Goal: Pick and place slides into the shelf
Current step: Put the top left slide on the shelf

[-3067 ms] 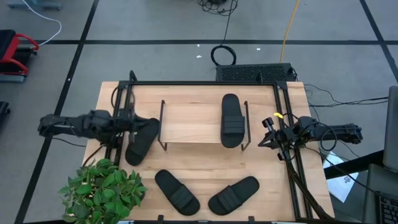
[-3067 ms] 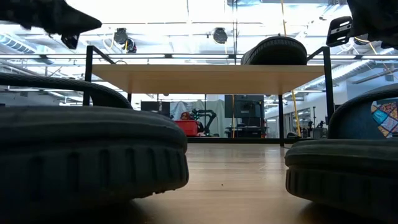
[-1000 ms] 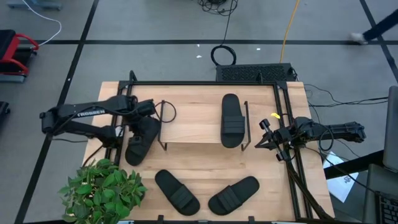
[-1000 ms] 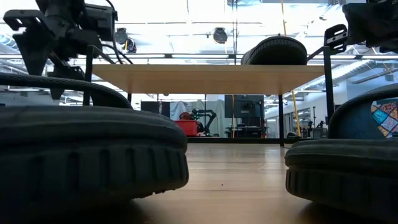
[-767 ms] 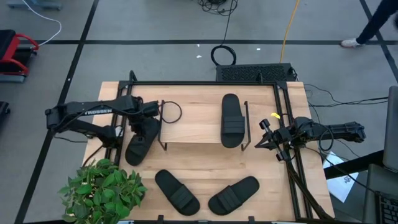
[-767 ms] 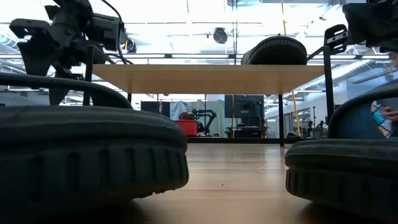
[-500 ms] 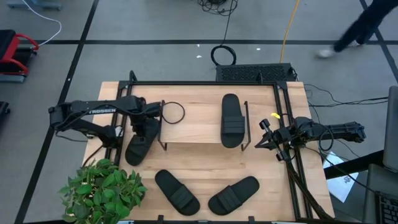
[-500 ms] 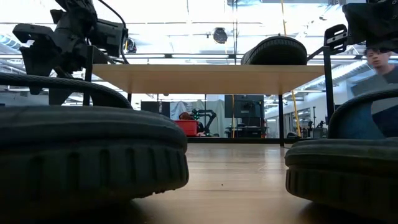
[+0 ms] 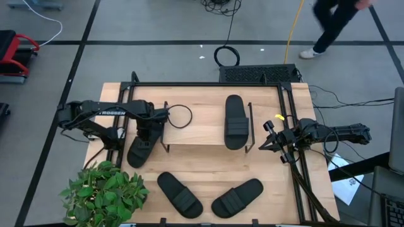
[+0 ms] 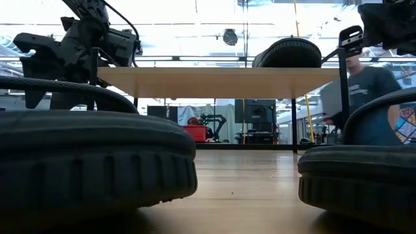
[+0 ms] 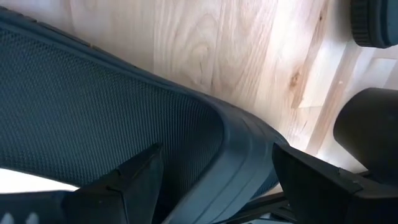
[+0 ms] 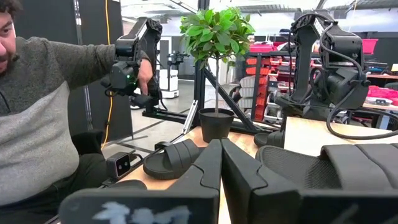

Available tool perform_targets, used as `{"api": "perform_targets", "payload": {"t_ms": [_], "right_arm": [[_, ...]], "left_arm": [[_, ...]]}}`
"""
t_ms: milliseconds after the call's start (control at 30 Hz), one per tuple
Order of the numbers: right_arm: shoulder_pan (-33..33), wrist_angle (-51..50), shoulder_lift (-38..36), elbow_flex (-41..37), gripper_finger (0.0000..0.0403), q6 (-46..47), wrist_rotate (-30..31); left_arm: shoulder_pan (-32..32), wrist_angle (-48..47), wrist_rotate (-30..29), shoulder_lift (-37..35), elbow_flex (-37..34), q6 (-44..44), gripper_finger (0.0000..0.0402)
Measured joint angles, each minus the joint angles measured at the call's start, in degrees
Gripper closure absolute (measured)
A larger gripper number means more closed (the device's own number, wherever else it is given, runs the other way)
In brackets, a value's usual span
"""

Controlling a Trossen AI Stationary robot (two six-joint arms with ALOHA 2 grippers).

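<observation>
Our left gripper [image 9: 148, 133] has swung over the matte black ribbed slide [image 9: 140, 150] beside the wooden shelf [image 9: 196, 129], fingers spread for grasping.

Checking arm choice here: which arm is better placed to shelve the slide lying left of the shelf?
Left: its open gripper straddles that matte black slide sandal; the right gripper waits, shut, beyond the wooden-topped shelf.

Over three seconds the left arm swung out from the bench's left edge, and its pincer [image 9: 149, 128] came over the slide [image 9: 141, 146] beside the shelf's [image 9: 196, 129] left end, fingers spread. A person [image 9: 334, 22] walked into view beyond the bench.
</observation>
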Motion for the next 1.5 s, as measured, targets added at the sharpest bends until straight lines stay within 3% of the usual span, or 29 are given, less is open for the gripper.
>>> {"api": "perform_targets", "payload": {"t_ms": [400, 567, 933, 1133, 1300, 1500], "right_arm": [[0.01, 0.00, 0.00, 0.00, 0.0403, 0.00, -0.01], [0.00, 0.00, 0.00, 0.00, 0.0403, 0.00, -0.01], [0.00, 0.88, 0.00, -0.02, 0.0403, 0.46, -0.02], [0.01, 1.74, 0.00, -0.02, 0.0403, 0.65, -0.03], [0.00, 2.56, 0.00, -0.02, 0.0403, 1.03, -0.05], [0.01, 2.64, 0.01, -0.02, 0.0403, 1.00, -0.03]], "left_arm": [[-0.01, -0.19, -0.57, 0.09, -0.07, -0.22, 0.0124], [-0.07, -0.22, -2.13, 0.13, -0.11, -0.97, 0.0192], [-0.02, -1.31, -1.19, 0.11, 0.19, -0.45, 0.0389], [0.00, -9.26, -2.94, -1.30, 2.84, 0.06, 0.0399], [0.00, -13.66, -8.83, -6.98, 5.39, -2.16, 0.0401], [0.00, -16.76, -10.31, -14.15, 11.25, -4.14, 0.0401]]}}
